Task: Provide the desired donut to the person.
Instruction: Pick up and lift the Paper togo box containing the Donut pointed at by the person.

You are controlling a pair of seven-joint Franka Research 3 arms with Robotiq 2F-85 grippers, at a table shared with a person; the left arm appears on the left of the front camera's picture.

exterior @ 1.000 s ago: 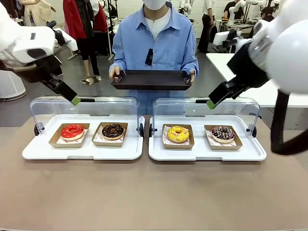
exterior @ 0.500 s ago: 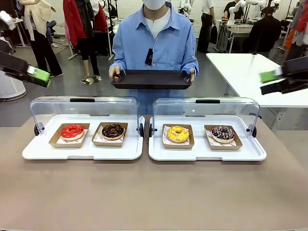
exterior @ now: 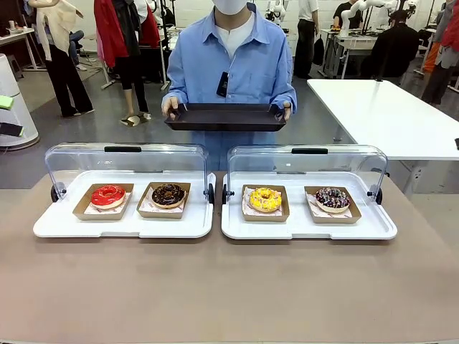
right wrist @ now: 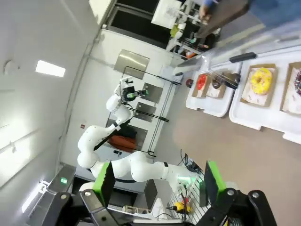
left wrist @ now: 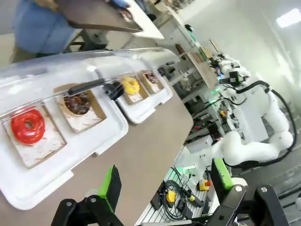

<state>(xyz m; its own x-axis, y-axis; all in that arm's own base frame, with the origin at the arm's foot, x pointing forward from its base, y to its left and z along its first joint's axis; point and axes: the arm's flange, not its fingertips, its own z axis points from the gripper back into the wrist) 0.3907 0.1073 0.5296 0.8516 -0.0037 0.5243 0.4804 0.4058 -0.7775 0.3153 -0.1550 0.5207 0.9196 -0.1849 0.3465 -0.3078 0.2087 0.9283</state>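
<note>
Four donuts lie in paper trays: a red one [exterior: 107, 195] and a chocolate one [exterior: 168, 193] in the left case, a yellow one [exterior: 265, 198] and a sprinkled chocolate one [exterior: 332, 198] in the right case. The person [exterior: 233, 64] stands behind them, both hands holding a dark tray [exterior: 225, 117]. No hand marks out any donut. My left gripper [left wrist: 165, 181] is open and empty, high off to the side of the red donut [left wrist: 28, 125]. My right gripper [right wrist: 156, 183] is open and empty too, far from the yellow donut [right wrist: 259, 80].
Two white display cases [exterior: 122, 226] [exterior: 308, 228] sit side by side, their clear lids [exterior: 125, 161] raised behind the donuts. Brown tabletop [exterior: 229, 287] lies in front. A white table [exterior: 387, 115] stands at back right, and bystanders are farther off.
Both arms have swung outward and away from above the cases, leaving the front view almost entirely. The person and the donuts have not moved.
</note>
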